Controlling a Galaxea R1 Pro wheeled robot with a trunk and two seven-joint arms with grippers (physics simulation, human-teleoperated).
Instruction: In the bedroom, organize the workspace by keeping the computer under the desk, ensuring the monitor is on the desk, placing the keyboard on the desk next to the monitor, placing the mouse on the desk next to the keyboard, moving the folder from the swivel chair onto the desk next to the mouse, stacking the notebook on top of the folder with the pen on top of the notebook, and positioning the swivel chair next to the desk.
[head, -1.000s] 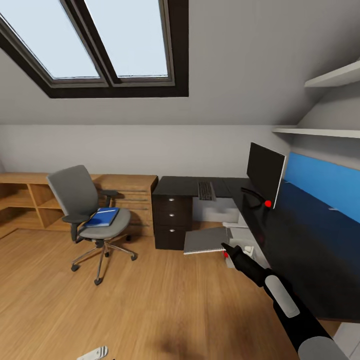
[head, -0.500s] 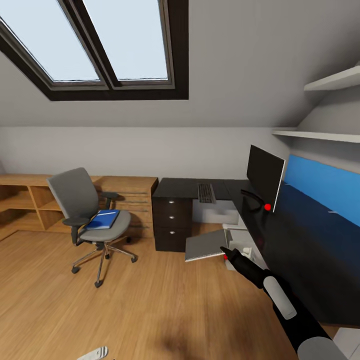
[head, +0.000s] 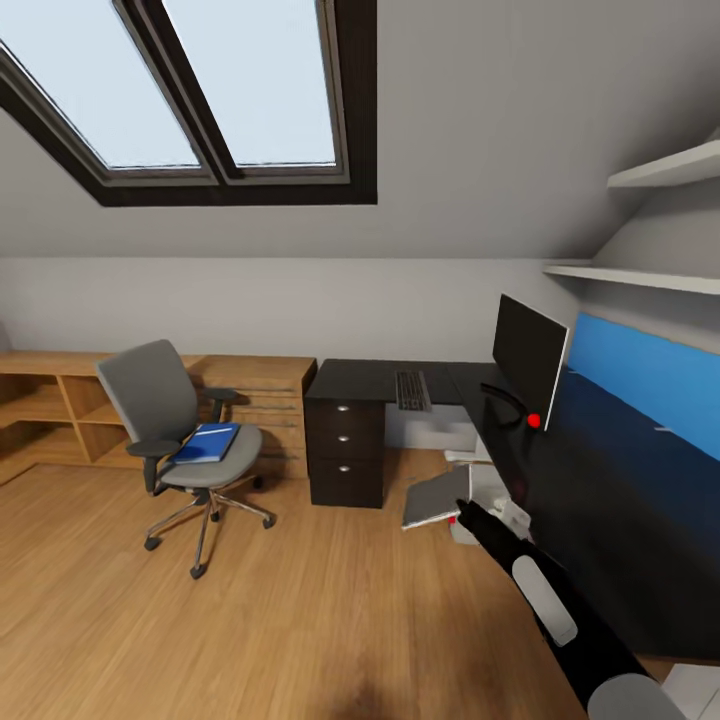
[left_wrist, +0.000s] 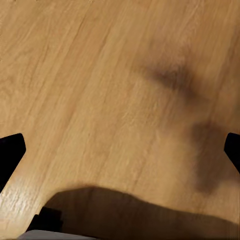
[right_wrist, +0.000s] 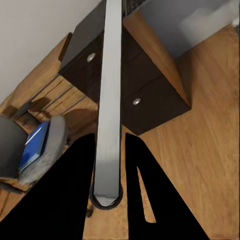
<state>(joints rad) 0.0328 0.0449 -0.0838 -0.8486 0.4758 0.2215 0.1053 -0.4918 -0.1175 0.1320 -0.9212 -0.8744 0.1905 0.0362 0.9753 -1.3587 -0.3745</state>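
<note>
The right end effector (head: 462, 517) sits low beside the near edge of the desk (head: 600, 480), its fingers (right_wrist: 70, 200) clamped on one edge of the notebook (head: 436, 497), which it holds tilted off the floor (head: 300, 620) in front of the desk; in the right wrist view the notebook (right_wrist: 110, 100) appears edge-on as a thin grey slab running away between the two dark fingers. The left end effector (left_wrist: 120, 150) points down at bare wood planks, with its fingertips (left_wrist: 10, 155) far apart at opposite sides of the left wrist view and nothing between them. Just behind the notebook, under the desk, stands the light grey computer (head: 485, 490), partly hidden by the notebook and the arm. On the desk top, the monitor (head: 528, 358) stands upright on its black stand with a red dot at a lower corner. Farther along the desk, the keyboard (head: 411, 389) lies flat on the section above the three-drawer unit (head: 345, 450), well apart from the monitor. The swivel chair (head: 180, 440) stands on the floor well to the side of the drawer unit, apart from the desk, with the blue folder (head: 206, 441) lying flat on its seat. Behind the chair, a low light-wood cabinet (head: 250, 390) runs along the wall. A skylight (head: 200, 90) is set in the sloped ceiling above.
</note>
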